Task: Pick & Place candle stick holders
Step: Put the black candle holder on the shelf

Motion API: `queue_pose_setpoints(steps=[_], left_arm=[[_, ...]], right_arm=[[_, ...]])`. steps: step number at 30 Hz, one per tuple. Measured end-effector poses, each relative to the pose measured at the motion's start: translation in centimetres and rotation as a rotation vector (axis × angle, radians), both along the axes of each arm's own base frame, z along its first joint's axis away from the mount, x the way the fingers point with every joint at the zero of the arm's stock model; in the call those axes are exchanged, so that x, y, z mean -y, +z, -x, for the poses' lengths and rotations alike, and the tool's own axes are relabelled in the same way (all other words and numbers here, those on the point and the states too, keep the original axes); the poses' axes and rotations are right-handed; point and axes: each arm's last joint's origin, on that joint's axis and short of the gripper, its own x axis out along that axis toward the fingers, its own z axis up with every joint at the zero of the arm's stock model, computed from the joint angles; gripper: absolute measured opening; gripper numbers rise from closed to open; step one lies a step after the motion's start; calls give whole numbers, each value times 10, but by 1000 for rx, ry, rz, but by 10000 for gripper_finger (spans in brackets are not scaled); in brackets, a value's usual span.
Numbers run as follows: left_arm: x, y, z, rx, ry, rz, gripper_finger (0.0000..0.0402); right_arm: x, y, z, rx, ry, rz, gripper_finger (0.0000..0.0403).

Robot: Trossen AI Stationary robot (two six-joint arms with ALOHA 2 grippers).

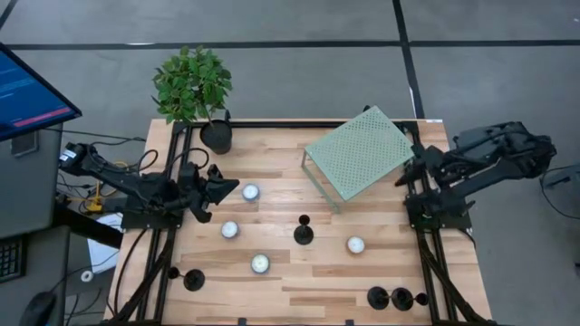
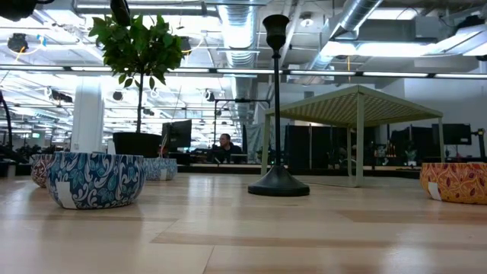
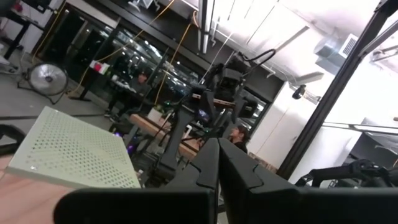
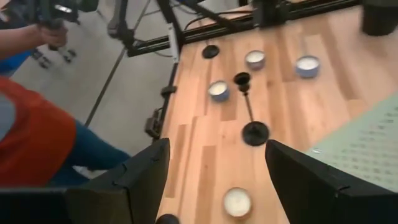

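Matte-black candle stick holders, slender-stemmed

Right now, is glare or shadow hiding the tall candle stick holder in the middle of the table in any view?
High view: even light, and the candle stick holder stands clear against the pale wood. Low view: bright ceiling lights behind leave it a dark silhouette, outline still plain. Right wrist view: no glare on it. Left wrist view: it does not show.
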Motion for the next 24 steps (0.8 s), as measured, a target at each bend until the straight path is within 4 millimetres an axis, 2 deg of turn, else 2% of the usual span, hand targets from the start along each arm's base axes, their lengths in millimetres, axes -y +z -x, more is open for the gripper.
queue_pose_setpoints(steps=[5,13,19,24], left_arm=[[0,0,0,2,-5,9,17],[0,0,0,7,-18,28,31],[0,0,0,9,-25,23,31],[0,0,0,8,-24,21,31]], right_arm=[[-4,7,-6,-59,36,-23,256],[-12,6,-10,-225,57,-27,256],[-27,-7,-16,-418,105,14,256],[-52,-21,-28,-609,152,62,256]])
